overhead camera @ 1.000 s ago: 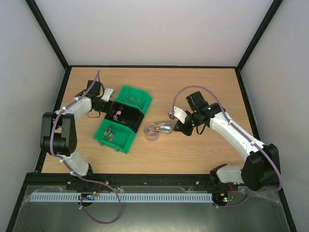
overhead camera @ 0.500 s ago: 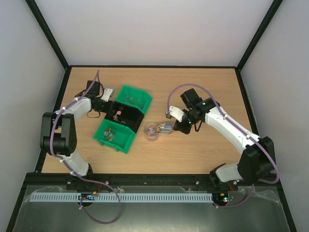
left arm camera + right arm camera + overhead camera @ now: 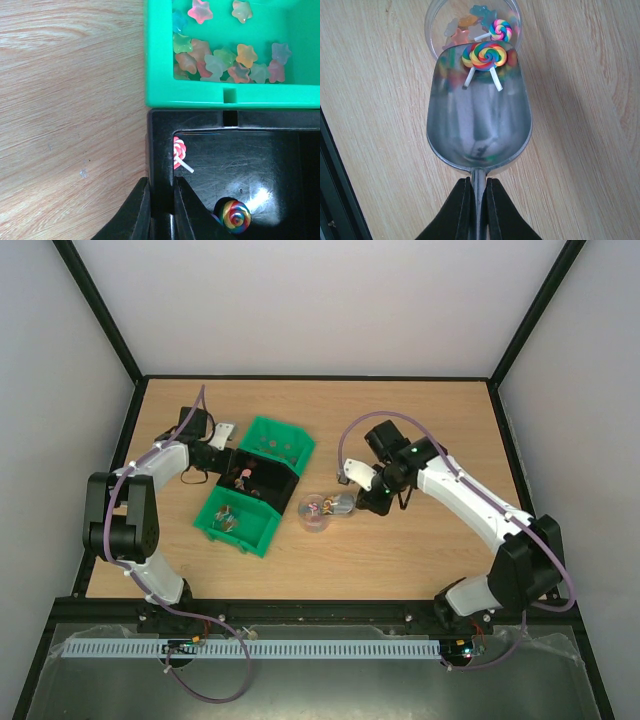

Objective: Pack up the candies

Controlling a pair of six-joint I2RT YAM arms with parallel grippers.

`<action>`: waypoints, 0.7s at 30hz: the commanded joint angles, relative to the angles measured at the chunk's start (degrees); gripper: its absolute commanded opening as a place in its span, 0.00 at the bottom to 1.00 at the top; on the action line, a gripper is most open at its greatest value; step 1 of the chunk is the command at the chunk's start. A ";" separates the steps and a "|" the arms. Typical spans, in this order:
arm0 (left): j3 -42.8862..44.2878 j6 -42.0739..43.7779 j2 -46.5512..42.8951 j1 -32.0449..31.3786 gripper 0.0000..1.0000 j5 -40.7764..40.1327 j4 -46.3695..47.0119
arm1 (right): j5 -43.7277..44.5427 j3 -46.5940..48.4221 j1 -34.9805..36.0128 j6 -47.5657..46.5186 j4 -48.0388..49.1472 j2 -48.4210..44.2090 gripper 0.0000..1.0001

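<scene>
Your right claw (image 3: 478,190) pinches the scoop (image 3: 479,130), two rainbow-swirl, white-sticked candies (image 3: 487,55) at its lip; left claw (image 3: 161,195) clamps the black bin (image 3: 160,132) wall.

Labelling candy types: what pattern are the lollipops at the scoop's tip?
The lollipops are rainbow spirals on white sticks, at the scoop lip. Best in right wrist view.

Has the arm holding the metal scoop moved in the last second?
Yes. The right gripper, holding the scoop, has shifted left, closer to the clear jar, which stayed put.
</scene>
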 commanded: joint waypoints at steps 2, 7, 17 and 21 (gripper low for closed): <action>-1.96 -0.69 1.67 0.12 0.02 -1.10 -1.34 | 2.43 3.30 1.76 1.76 -5.40 2.03 0.02; -2.04 -0.71 1.78 0.12 0.02 -1.13 -1.21 | 5.15 6.57 3.33 3.48 -8.22 4.64 0.01; -2.14 -0.80 1.98 0.21 0.02 -1.18 -1.02 | 8.26 13.20 5.86 5.35 -14.66 8.83 0.01; -2.37 -0.52 1.89 0.21 0.02 -1.20 -1.01 | 9.06 13.67 5.89 5.43 -15.62 8.81 0.01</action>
